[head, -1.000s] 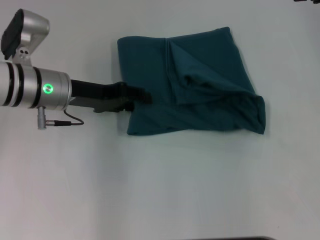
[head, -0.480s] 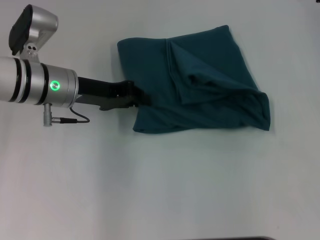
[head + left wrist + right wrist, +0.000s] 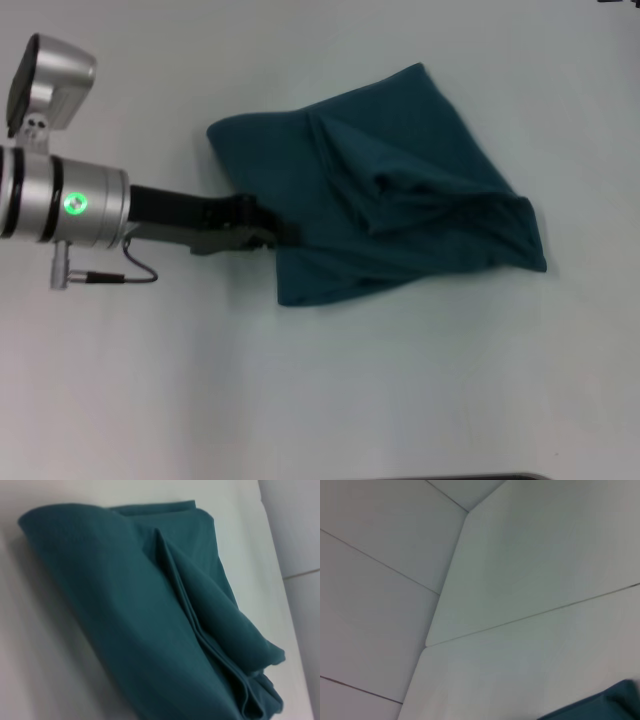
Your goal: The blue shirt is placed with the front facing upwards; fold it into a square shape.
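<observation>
One arm at work | left gripper [image 3: 268, 232] pinched onto left edge of folded blue shirt [image 3: 400, 190] | shirt lies skewed on white table [image 3: 400, 400]

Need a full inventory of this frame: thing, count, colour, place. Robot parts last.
blue shirt: 1, dark teal-blue, folded into a rumpled bundle lying askew, centre-right of the table.
table: 1, white, under everything.
left hand: 1, black, on a silver arm from the left, tips at the shirt's left edge, near corner.
right hand: not in the head view; its wrist view shows table, pale panelled surface beyond, and a shirt corner.
</observation>
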Tool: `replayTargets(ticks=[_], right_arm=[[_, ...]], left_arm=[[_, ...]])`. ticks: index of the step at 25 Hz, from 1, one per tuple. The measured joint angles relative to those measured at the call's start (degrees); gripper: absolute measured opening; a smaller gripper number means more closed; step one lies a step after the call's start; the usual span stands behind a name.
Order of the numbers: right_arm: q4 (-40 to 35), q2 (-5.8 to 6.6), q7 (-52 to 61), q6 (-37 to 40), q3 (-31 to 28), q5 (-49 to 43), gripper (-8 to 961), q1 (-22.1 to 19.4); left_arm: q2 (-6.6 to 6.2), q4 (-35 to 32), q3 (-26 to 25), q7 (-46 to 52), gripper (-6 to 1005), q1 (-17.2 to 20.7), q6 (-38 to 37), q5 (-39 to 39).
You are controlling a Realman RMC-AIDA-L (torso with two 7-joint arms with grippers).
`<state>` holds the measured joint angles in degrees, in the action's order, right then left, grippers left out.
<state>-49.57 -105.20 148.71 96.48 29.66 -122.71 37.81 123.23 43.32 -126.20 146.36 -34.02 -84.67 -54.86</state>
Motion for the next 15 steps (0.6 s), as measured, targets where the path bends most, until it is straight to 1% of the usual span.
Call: replayTargets(ticks=[3,5,9,13,15], right_arm=[[0.16,0.0,0.02,0.0,0.0,0.01,916,-0.15],[0.19,-0.01,0.03,0.0,0.01,0.0,916,-0.19],[0.18,-0.01,0.01,0.0,0.02,-0.11,916,-0.19],[0.21,0.0,-0.04,-0.14,0.3,-0.21,916,-0.19],[0.3,-0.03,-0.27,-0.22,0.43,-0.25,916,-0.13]], left_arm=[[-0.11,1.64,-0.22,-0.11,113,2.57,-3.43,-0.07],[-0.57,2.46,-0.25,0.02,113,4.39,-4.77,-0.08],[-2.57,2.81,-2.43,0.32,112,7.9,-5.48,0.0],[-4.63,1.79,-5.3,-0.18,111,9.38,-5.46,0.32],[-5.06,1.22,-5.46,-0.48,111,9.42,-5.47,0.27]])
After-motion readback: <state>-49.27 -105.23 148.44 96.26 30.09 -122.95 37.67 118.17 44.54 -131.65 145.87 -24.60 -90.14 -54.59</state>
